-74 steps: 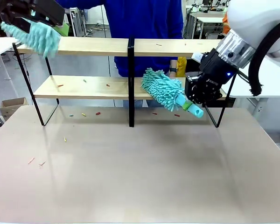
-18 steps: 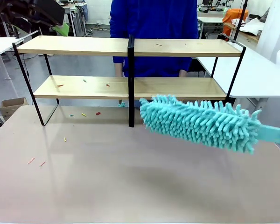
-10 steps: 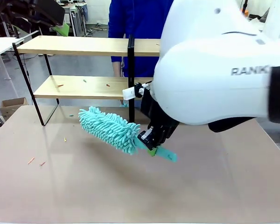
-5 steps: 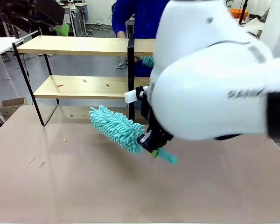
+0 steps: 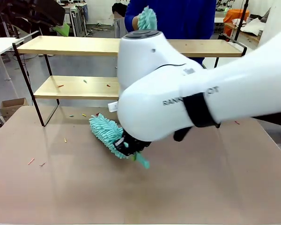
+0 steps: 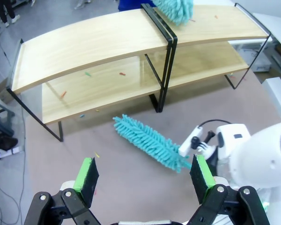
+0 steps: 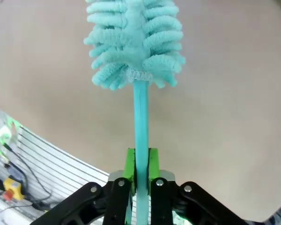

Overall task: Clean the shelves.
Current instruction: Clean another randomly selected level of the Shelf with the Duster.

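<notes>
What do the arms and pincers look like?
Right arm: bulky white shell, grey lettering, black band. Right pincer: black, green pads. Left pincer: black linkages with bolts, green pads on both fingers. Person: blue top.

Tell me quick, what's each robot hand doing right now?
Left hand: open, empty.
Right hand: closed on the duster handle.

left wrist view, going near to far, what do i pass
left gripper → teal duster → shelves → second teal duster over the top board's far edge
</notes>
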Tool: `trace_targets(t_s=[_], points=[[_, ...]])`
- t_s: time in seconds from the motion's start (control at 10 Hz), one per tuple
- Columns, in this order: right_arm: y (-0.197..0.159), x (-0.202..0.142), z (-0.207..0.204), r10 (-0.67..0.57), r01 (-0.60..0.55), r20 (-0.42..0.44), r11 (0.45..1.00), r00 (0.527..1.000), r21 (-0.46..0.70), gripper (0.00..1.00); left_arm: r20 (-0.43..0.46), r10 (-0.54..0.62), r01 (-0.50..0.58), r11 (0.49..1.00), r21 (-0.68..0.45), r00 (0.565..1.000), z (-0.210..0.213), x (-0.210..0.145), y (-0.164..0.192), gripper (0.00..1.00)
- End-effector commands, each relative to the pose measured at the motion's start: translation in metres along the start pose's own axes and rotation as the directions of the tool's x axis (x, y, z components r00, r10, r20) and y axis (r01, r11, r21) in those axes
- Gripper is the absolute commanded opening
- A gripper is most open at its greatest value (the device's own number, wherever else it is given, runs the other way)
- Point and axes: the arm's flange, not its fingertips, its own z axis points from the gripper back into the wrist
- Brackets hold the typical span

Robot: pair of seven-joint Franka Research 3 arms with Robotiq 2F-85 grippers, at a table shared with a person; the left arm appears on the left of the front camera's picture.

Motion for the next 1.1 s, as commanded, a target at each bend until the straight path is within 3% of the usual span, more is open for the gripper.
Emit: trace_targets(t_s=[0.0,0.4,0.7,0.9,1.0], points=[[0.042,0.025,-0.013,-0.038,0.038,0.003,0.999,0.999,0.001,0.13,0.000,0.003,-0.003,1.000,0.002,1.000,0.001,0.000,0.001,1.00],[0.046,0.031,-0.015,-0.151,0.150,0.027,0.988,0.988,0.033,0.13,0.000,0.003,-0.003,1.000,0.002,1.000,0.001,0.000,0.001,1.00],[0.052,0.053,-0.009,-0.249,0.243,0.147,0.968,0.957,0.062,0.13,0.000,0.003,-0.003,1.000,0.002,1.000,0.001,0.000,0.001,1.00],[0.055,0.064,-0.006,-0.300,0.298,0.173,0.954,0.938,0.037,0.13,0.000,0.003,-0.003,1.000,0.002,1.000,0.001,0.000,0.001,1.00],[0.054,0.073,-0.010,-0.306,0.307,0.145,0.952,0.941,0.022,0.13,0.000,0.003,-0.003,1.000,0.002,1.000,0.001,0.000,0.001,1.00]])
